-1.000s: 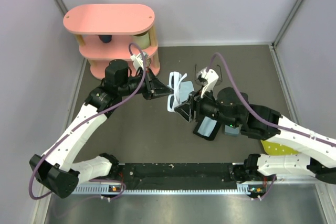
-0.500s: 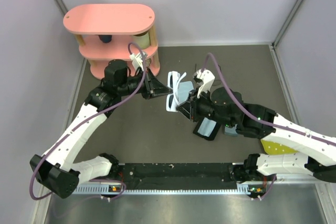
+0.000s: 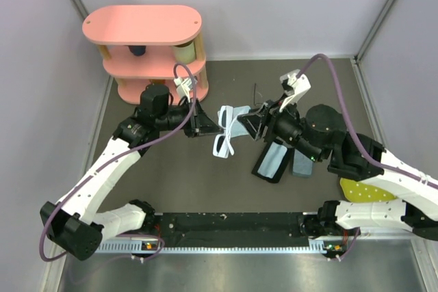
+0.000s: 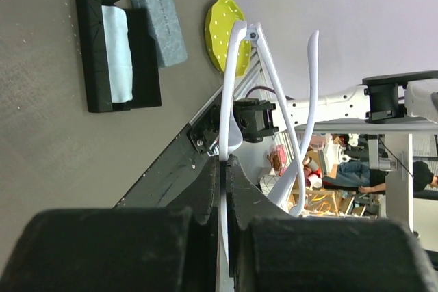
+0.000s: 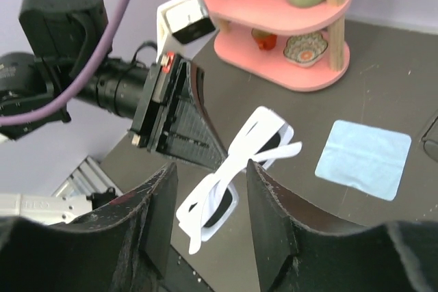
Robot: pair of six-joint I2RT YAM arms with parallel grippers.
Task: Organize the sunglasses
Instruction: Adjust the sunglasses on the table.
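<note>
The white-framed sunglasses point(image 3: 224, 132) hang in the air over the table's middle, pinched at the bridge by my left gripper point(image 3: 205, 124), which is shut on them. They also show in the left wrist view point(image 4: 236, 66) and the right wrist view point(image 5: 236, 169). My right gripper point(image 3: 248, 122) is open and empty, just right of the glasses and apart from them; in its own view point(image 5: 209, 179) the jaws stand wide either side of them. Only a thin dark sliver of the wire-framed sunglasses point(image 3: 256, 92) shows behind the right gripper.
A light blue cloth point(image 5: 363, 158) lies flat under the glasses. An open black case point(image 3: 270, 163) holding a cloth and a grey-blue case point(image 3: 301, 163) lie right of centre. A yellow disc point(image 3: 361, 190) lies at the near right. A pink shelf point(image 3: 144, 29) stands at the back left.
My right gripper has drawn back up and to the right, away from the white sunglasses. The glasses stay in my left gripper and have dropped and tilted slightly.
</note>
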